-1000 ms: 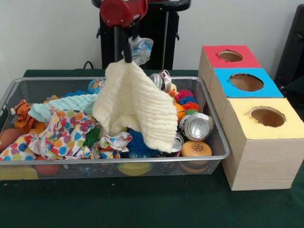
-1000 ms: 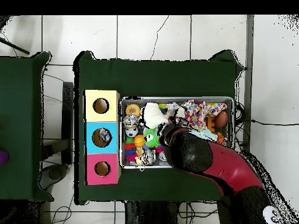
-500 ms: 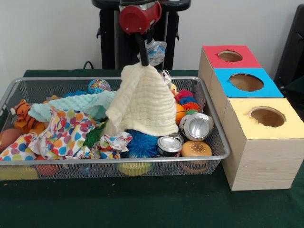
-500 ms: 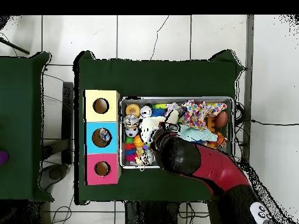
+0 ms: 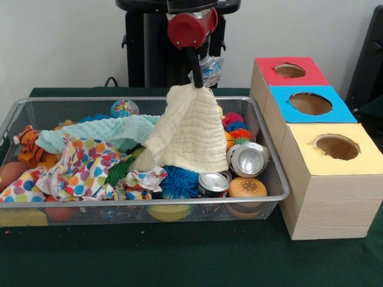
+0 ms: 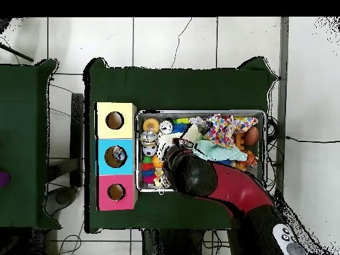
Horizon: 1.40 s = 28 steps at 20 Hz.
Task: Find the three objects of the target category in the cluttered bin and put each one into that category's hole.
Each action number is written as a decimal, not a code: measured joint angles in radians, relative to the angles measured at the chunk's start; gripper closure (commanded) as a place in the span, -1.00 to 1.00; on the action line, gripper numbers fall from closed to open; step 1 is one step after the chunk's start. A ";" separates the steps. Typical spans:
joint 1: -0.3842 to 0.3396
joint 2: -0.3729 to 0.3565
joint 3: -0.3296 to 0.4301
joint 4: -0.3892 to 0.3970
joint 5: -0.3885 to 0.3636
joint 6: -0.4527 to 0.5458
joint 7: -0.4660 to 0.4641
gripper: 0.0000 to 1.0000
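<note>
The gripper [image 5: 197, 82] is pinched on the top corner of a cream cloth [image 5: 190, 133], with the cloth hanging down from it like a tent, its lower hem resting on the clutter in the wire bin [image 5: 272, 173]. A crumpled clear wrapper [image 5: 209, 67] seems caught at the gripper too, just beside the fingers on the boxes' side. In the front view the grip point sits above the bin's far rim, toward the end nearest the boxes.

The three boxes stand in a row just outside that short end of the bin: the red-topped box [image 5: 289, 72] farthest from the camera, the blue-topped box [image 5: 309, 104] in the middle, the yellow-topped box [image 5: 339, 148] nearest. What decides the coming move is that the cloth lies straight below the claw, long axis vertical, while the holes lie sideways from it, beyond the bin's short rim; the blue hole looks nearest to the grip.

The task does not name which category is wanted, so I cannot tell whether the cloth is a target or only a cover being lifted. Under its hem near the bin's front corner lie two crushed cans [image 5: 248, 159], a blue spiky ball [image 5: 178, 182] and a toy burger [image 5: 247, 188]. A second, mint cloth [image 5: 102, 131] and a spotted cloth [image 5: 81, 164] lie toward the bin's other end
</note>
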 measured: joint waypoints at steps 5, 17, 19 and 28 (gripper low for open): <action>0.016 0.005 -0.006 0.000 0.023 0.000 0.000 1.00; 0.048 0.001 -0.038 -0.004 0.043 0.000 0.000 1.00; 0.056 -0.003 -0.048 -0.008 0.048 0.007 0.000 1.00; 0.074 -0.042 -0.082 -0.046 0.056 0.152 0.000 1.00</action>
